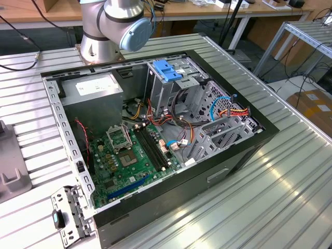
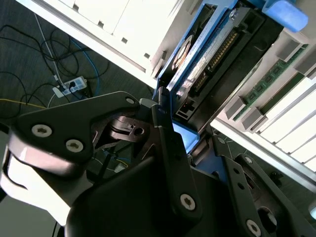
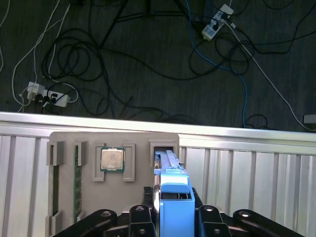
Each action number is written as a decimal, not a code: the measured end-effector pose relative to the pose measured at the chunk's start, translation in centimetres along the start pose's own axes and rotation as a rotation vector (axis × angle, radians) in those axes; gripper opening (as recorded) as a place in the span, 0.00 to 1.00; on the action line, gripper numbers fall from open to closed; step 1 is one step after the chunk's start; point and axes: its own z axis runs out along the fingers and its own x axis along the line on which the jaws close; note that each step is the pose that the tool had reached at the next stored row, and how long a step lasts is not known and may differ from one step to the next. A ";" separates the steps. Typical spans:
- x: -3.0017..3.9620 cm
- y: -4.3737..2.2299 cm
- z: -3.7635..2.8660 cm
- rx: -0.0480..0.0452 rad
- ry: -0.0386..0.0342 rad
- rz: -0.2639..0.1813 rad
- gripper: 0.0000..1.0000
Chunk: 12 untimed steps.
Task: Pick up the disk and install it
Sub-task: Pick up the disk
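1. Two black metal fingers point(image 2: 170, 148) of the gripper point(image 3: 174, 200) sit snug against both flat sides of the disk point(image 3: 173, 190), so it's clamped on it.
2. Disk is a flat grey metal slab in a light-blue plastic frame, standing on edge.
3. Surface is a ribbed aluminium table point(image 3: 247, 168). Past its edge there's dark carpet with tangled cables point(image 3: 123, 59) and a white power strip point(image 3: 49, 98).
4. Grey plastic tray point(image 3: 140, 140) has an empty slot below the held-up disk, a square chip point(image 3: 112, 159) in the next pocket, and memory sticks point(image 3: 77, 182) further along.
5. Exterior view: open black computer case point(image 1: 228, 171) lying on its side with a green board point(image 1: 129, 155) inside, and the arm point(image 1: 111, 21) mounted just beside it.
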 end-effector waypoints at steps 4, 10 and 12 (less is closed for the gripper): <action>0.00 0.01 -0.10 -0.0002 0.0000 0.000 0.37; -0.01 0.01 -0.26 -0.0002 0.0000 0.000 0.37; -0.01 0.02 -0.32 -0.0003 0.0000 0.000 0.37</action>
